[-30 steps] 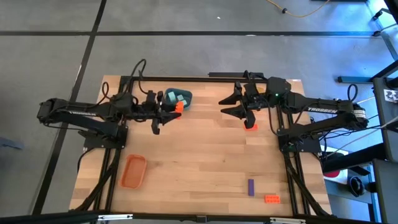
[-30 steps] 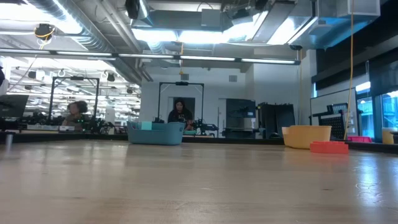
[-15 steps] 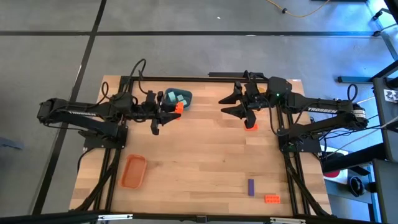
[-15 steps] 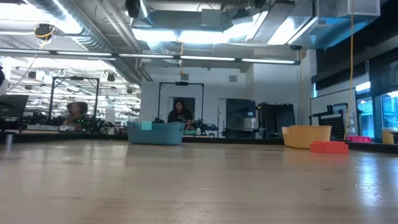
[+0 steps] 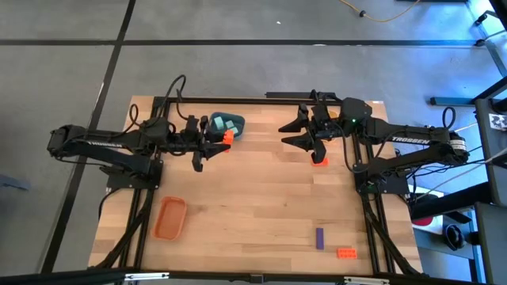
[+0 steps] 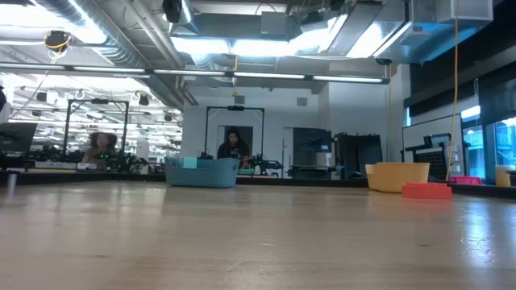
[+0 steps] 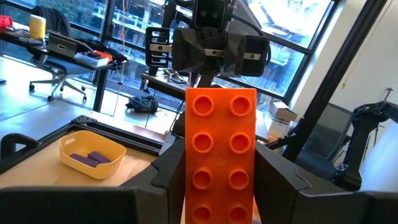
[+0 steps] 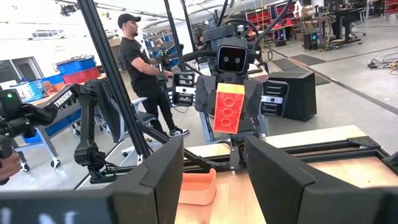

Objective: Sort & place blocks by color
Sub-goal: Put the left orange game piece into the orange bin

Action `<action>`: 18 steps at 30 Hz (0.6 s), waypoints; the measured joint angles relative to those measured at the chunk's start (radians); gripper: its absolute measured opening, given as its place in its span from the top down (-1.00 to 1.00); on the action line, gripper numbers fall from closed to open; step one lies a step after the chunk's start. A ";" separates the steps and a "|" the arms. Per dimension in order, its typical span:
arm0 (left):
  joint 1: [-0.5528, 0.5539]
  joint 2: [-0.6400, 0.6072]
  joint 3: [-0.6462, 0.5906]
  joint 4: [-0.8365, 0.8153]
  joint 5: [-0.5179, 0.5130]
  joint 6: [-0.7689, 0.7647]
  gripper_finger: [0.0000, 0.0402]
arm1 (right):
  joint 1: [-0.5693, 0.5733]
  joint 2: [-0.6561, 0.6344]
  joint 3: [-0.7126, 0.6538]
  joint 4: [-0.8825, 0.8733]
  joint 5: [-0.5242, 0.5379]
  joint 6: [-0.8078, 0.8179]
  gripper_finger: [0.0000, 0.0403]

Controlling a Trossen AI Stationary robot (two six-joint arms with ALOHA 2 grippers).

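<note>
My left gripper (image 5: 221, 141) is shut on an orange-red block (image 7: 221, 155) just beside the blue tray (image 5: 214, 120), which holds teal blocks (image 5: 231, 123). My right gripper (image 5: 287, 134) is open and empty above the table's far middle, facing the left gripper; it sees the held block in its wrist view (image 8: 229, 107). Another orange-red block (image 5: 319, 161) lies flat on the table below the right arm. A purple block (image 5: 319, 237) and an orange-red block (image 5: 346, 253) lie flat near the near right corner. My left gripper pinches the orange-red block by its two long sides (image 7: 188, 177) between its two fingers. The fingers come level from the table's left, pointing right. The block stands upright in the hold, studs toward the wrist camera, lifted clear of the table.
An orange tray (image 5: 169, 218) sits at the near left. A yellow tray (image 7: 92, 153) with purple blocks shows beyond the left gripper, near the right arm. The middle of the wooden table (image 5: 253, 198) is bare. A person (image 8: 140, 68) stands beyond the table.
</note>
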 joint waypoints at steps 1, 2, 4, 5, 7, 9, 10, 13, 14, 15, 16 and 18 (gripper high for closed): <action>0.000 0.000 0.000 0.000 0.000 0.007 0.33 | 0.000 0.000 0.000 0.000 0.000 -0.001 0.13; 0.000 0.000 0.000 0.000 0.000 0.012 0.33 | 0.000 0.000 0.000 0.000 0.000 -0.001 0.13; 0.000 0.000 0.000 0.000 0.000 0.014 0.33 | 0.000 0.000 0.000 0.000 0.000 -0.001 0.13; 0.000 0.000 0.000 0.000 0.000 0.014 0.33 | 0.000 0.000 0.000 0.000 0.000 -0.001 0.13; 0.000 0.000 0.000 0.000 0.000 0.014 0.33 | 0.000 0.000 0.000 0.000 -0.001 -0.001 0.13; 0.000 0.000 0.000 0.000 0.006 0.014 0.33 | 0.000 0.000 0.000 0.000 -0.001 0.000 0.13; 0.000 0.000 0.000 0.000 0.015 0.013 0.33 | 0.000 0.000 0.000 0.000 -0.001 0.000 0.13; -0.009 0.000 0.000 -0.001 0.064 -0.001 0.33 | 0.000 0.000 0.000 0.000 -0.001 0.000 0.13; -0.017 0.000 0.000 -0.003 0.083 -0.016 0.33 | 0.000 0.000 0.000 0.000 -0.001 0.000 0.13; -0.028 0.000 0.000 -0.012 0.103 -0.033 0.33 | 0.000 0.000 0.000 0.000 -0.001 -0.001 0.13; -0.040 0.000 0.001 -0.027 0.121 -0.056 0.33 | 0.000 0.000 0.000 0.000 -0.001 -0.001 0.13; -0.075 0.000 0.001 -0.068 0.149 -0.116 0.33 | 0.000 0.000 0.000 -0.001 -0.001 0.001 0.13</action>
